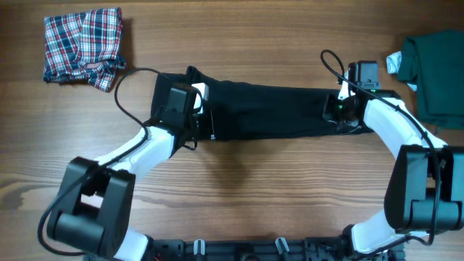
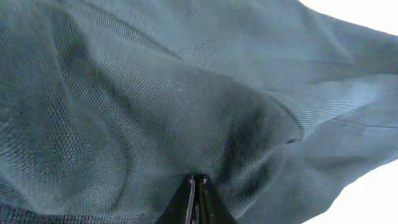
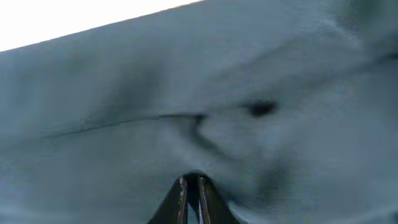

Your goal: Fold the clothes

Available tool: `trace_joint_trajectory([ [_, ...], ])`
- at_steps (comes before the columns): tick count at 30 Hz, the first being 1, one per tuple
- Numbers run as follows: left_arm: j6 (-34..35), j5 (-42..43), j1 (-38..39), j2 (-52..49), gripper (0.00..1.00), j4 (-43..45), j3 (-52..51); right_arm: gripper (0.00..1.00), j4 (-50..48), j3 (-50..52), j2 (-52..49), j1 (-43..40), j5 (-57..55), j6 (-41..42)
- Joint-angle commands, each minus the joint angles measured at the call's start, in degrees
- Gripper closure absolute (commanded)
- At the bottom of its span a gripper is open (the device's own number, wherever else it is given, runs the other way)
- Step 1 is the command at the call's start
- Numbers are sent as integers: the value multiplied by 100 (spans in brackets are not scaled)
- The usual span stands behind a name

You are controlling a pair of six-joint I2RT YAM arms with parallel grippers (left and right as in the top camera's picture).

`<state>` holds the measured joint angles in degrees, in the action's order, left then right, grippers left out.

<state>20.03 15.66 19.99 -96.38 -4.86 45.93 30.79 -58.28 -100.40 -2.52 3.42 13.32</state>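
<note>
Black shirt [image 1: 268,112]: it lies as a long dark band across the middle of the table [image 1: 239,196], running left to right, with one of my claws at each end.
Left claw [image 2: 198,186]: pinched tight on the shirt's left end. My wrist view shows the fingers pressed together and the weave puckering into the tips.
Right claw [image 3: 193,183]: drawn narrow on the shirt's right end, with a crease in the cloth running down to the tips. I judge that it has a fold of fabric.
Why both ends: with a hold at each end I can keep the band taut and level, so it should move as one piece and not slump in the middle.
Step in hand: I judge that my right claw shut a few seconds ago for a fold and both claws are already moving.
Plaid garment [image 1: 82,45]: it sits bunched at the far left corner, well apart from the shirt and out of my way.
Green garment [image 1: 435,76]: it lies at the right edge, near my right claw but not touching the shirt.
Risk: a thin pinch could slip, and I cannot tell how many layers I hold.
</note>
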Motion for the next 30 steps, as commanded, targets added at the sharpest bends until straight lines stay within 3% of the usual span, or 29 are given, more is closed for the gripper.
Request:
trace_joint_trajectory([
  [1, -28, 81, -76, -149, 96, 39, 31, 90, 70, -15, -114, -199, -896, 321],
  [10, -31, 81, -157, -157, 96, 37, 31, 73, 164, -15, -129, -675, -2068, 321],
  [12, -31, 83, -157, -157, 94, 35, 31, 55, 168, -17, -129, -791, -2406, 363],
  [14, -33, 83, -157, -129, 93, 39, 33, 9, 258, -35, -122, -844, -2568, 535],
  [15, -37, 83, -157, -59, 93, 37, 33, 1, 345, -68, -98, -861, -2564, 656],
  [23, -334, -116, -146, 1182, 87, -94, 33, 0, 404, -313, 702, -859, -1851, 625],
  [30, -332, -116, -146, 1270, 83, -610, 33, 0, 1150, -313, 986, -855, -979, 1309],
])
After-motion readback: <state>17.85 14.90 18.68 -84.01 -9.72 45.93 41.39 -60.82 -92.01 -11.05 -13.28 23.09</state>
